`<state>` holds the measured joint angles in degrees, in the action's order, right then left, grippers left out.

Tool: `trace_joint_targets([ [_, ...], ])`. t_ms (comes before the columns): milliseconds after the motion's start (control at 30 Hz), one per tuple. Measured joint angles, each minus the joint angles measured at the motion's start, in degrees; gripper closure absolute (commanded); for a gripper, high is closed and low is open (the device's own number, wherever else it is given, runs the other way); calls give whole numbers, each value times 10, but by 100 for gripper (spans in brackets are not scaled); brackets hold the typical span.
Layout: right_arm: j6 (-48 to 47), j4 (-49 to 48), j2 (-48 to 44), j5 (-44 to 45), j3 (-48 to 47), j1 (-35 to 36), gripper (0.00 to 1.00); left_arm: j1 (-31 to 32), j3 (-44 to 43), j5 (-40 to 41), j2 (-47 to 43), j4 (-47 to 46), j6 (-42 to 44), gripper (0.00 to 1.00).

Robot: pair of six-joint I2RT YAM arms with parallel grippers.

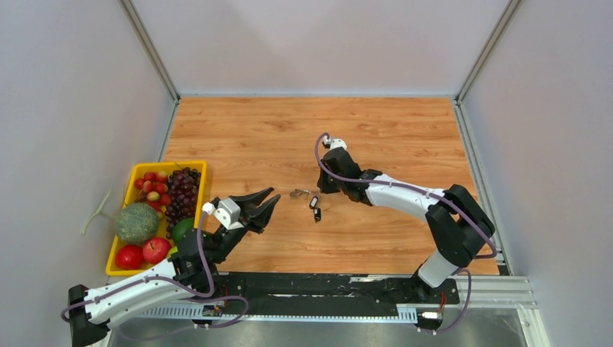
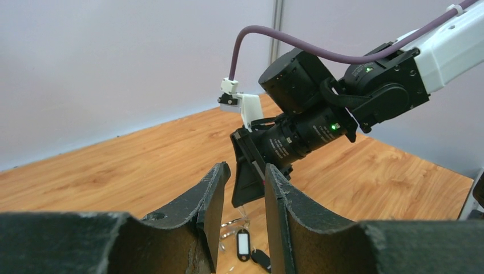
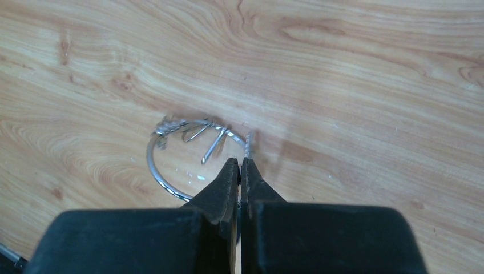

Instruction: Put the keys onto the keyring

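The near arc of the keyring (image 3: 161, 178) vanishes under the black fingers in the right wrist view, and the keys (image 1: 314, 202) fall outside that frame. The left wrist view shows one key whole and the other cut off at the bottom edge. The ring is thin bright wire, with small silver keys bunched at its far-left side. The task's keys have black plastic heads. The right pincer (image 3: 240, 162) is pressed shut, reaching low over the wooden table (image 1: 405, 130). A short wire end pokes out just ahead of its tips, so it seems to pinch the ring. The left pincer (image 1: 275, 194) hovers partly open and empty, pointed toward the keys lying just beside the right pincer.
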<state>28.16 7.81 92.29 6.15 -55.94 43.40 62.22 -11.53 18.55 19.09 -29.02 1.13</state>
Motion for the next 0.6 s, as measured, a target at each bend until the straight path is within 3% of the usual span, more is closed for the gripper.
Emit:
trace_joint_targets([
  [67, 1, -2, 9, 2, -9, -5, 96, 0, 0, 0, 2, 0, 0, 60],
  [167, 5, -10, 30, 14, -27, -13, 72, 0, 0, 1, 7, 0, 0, 59],
  [267, 12, -16, 51, 24, -38, -22, 56, 0, 0, 1, 11, 0, 0, 59],
  [467, 13, -16, 56, 47, -38, -32, 32, 0, 0, 2, 12, 0, 0, 58],
  [600, 5, -12, 31, 54, -38, -32, 16, 0, 0, 7, 12, 0, 0, 51],
])
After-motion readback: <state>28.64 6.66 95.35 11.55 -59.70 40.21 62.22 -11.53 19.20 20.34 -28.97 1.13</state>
